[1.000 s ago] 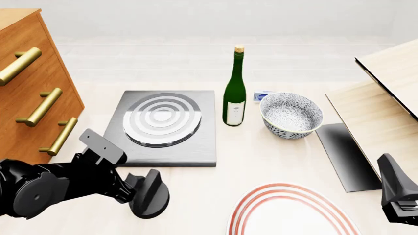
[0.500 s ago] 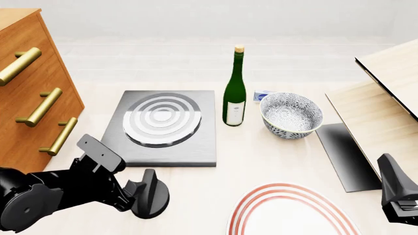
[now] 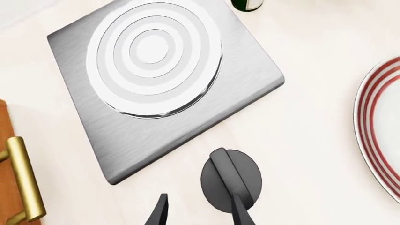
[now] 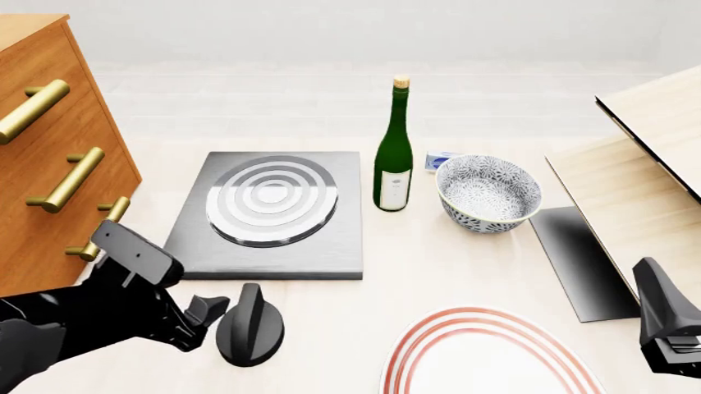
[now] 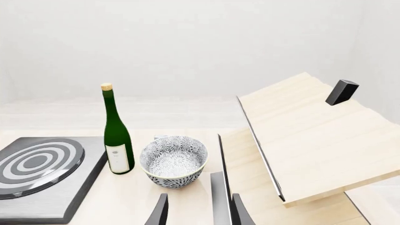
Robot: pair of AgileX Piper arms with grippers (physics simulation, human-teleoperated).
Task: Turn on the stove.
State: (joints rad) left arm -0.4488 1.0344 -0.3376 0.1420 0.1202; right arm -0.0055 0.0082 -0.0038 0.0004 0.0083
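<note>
1. The stove (image 4: 274,215) lay flat on the table (image 4: 460,263), left of centre in the front view, its silver burner rings (image 4: 271,199) facing up.
2. Its black ridged knob (image 4: 249,325) sat on the table apart from the slab, just off the near edge.
3. The left gripper (image 4: 208,310) was just beside the knob on its left; in the left wrist view its fingers (image 3: 160,212) stood parted, one fingertip overlapping the knob's ridge (image 3: 230,176), nothing clamped between them.
4. The right gripper (image 5: 196,211) sat low at the right, fingers parted and empty.
5. A green wine bottle (image 4: 393,156) stood upright just right of the stove, with a patterned bowl (image 4: 488,194) beside it.
6. A red-ringed plate (image 4: 487,355) lay near the front edge.
</note>
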